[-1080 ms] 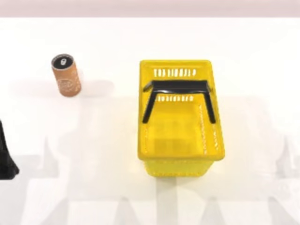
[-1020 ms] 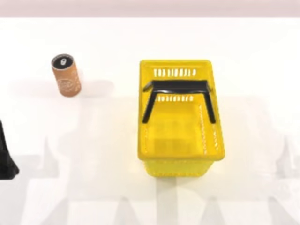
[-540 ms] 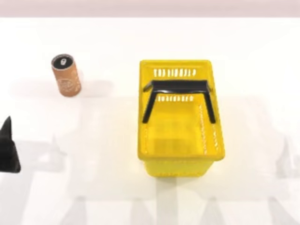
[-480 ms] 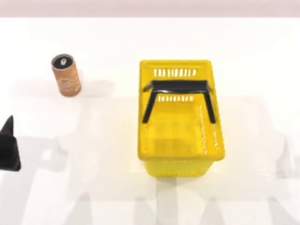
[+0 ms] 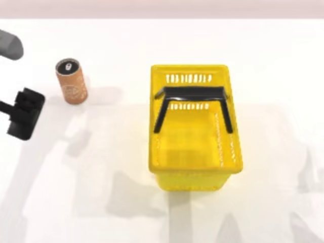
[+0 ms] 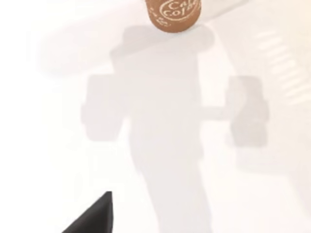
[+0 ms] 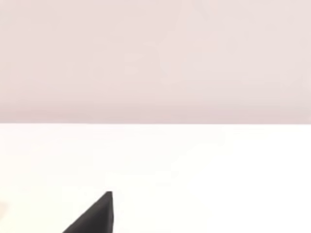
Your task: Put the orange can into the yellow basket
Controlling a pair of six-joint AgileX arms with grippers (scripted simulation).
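The orange can (image 5: 71, 81) stands upright on the counter (image 5: 116, 212) at about ten o'clock in the top view, well apart from the yellow basket (image 5: 195, 174), which sits at the centre with its black handle (image 5: 192, 94) folded across the far half. The basket looks empty.

What has changed is the left arm. Half a second ago only a dark tip of it showed at the counter's nine o'clock edge; now the left gripper (image 5: 24, 113) has swung in and sits near the can, on its eight o'clock side, not touching it. In the left wrist view the can (image 6: 173, 15) lies ahead of the camera and bare counter lies between. Whether the jaws are apart or together I cannot tell: only one dark finger (image 6: 92, 216) shows.

This reads as the start of the reach, with the grasp and the carry across to the basket not yet done. The right arm is parked out of the top view; its wrist camera shows only bare counter and wall.
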